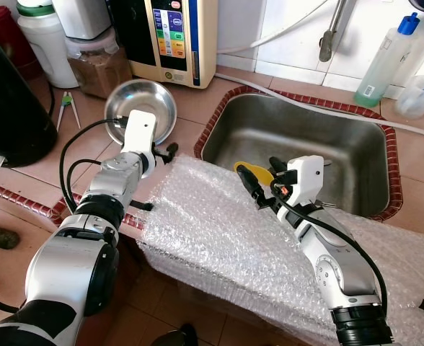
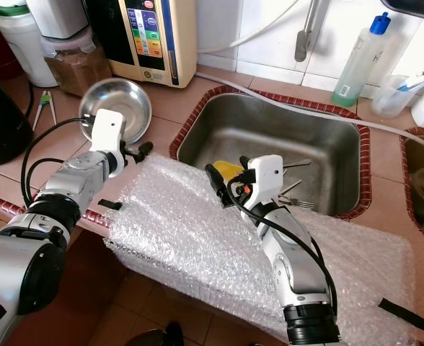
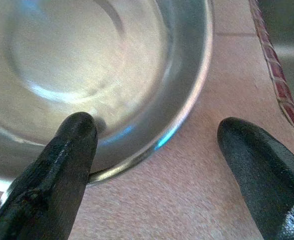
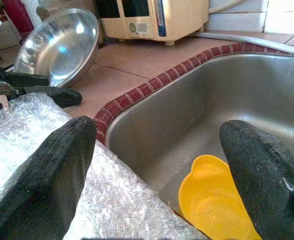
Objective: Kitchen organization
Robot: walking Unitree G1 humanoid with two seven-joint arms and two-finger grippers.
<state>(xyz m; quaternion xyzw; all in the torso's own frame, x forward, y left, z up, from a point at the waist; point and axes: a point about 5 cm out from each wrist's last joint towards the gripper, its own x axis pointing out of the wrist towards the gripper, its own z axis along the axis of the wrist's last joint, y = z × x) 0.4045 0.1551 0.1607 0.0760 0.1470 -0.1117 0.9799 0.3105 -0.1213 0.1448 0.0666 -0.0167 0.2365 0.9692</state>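
Head views: steel bowl (image 1: 141, 108) sat on the counter (image 1: 190, 108) between the sink (image 1: 306, 155) and the dark appliance near the counter's left edge. Left pincer (image 1: 170, 151) hovered just beside the bowl's near rim, fingers apart. Right pincer (image 1: 259, 180) hung over the sink's near-left corner, above the bubble wrap (image 1: 219, 238) draped over the counter's front edge. Yellow piece (image 2: 228, 170) lay in the sink beneath it, cutlery just beside.

Left wrist: one finger (image 3: 62, 165) sat over the rim on the bowl's inside, the other on the tile outside, so the rim was straddled. Judgement: push slightly deeper before closing, pinch the wall square, and lift slowly; thin polished steel would likely slip or tip.

Right wrist: fingers (image 4: 42, 185) spread wide, nothing held, yellow piece between them in the sink basin. Probably best parked until the bowl was secured.
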